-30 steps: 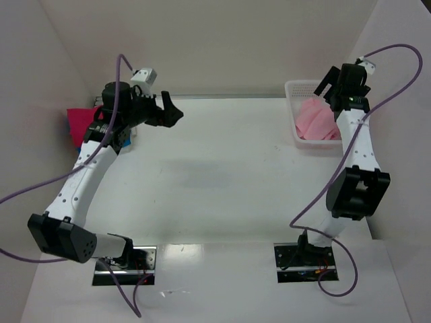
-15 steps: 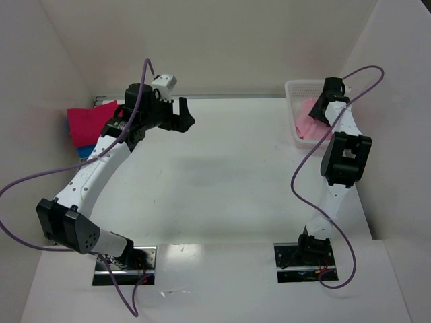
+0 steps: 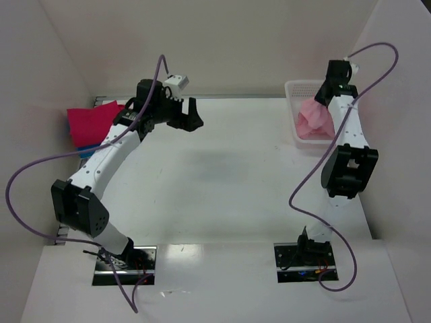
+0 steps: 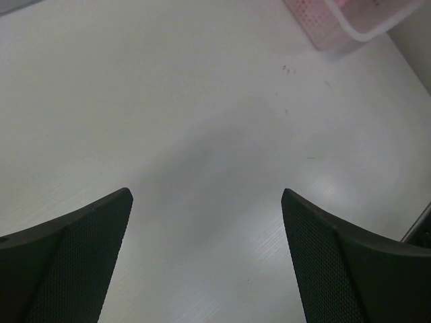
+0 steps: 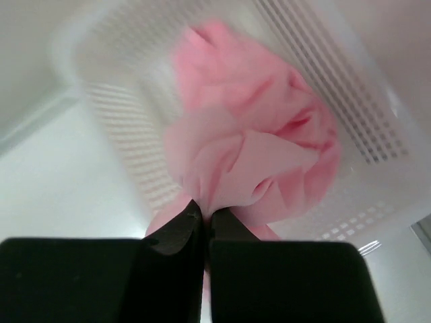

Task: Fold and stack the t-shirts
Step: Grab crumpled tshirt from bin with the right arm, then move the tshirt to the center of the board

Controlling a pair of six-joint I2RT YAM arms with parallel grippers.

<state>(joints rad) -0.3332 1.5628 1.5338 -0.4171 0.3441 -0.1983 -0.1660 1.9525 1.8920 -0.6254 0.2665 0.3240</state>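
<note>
Two tools from above: we put the right tool (image 3: 322,102) over the white plastic mesh basket (image 3: 295,86), directly above the crumpled light pink soft-cloth t-shirt (image 3: 311,121). The left tool (image 3: 194,114) is well apart, nearer the folded magenta t-shirt (image 3: 94,120). Left wrist: we see its jaws spread wide over the white surface (image 4: 202,101). Right wrist: jaws pinched tight on a bunched pink fold, the rest draping into the basket.

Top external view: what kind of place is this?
Likely a lab robot cell: a white table boxed in by plain panels, left arm and right arm bolted at its near edge, a mesh basket holding a light pink t-shirt.
</note>
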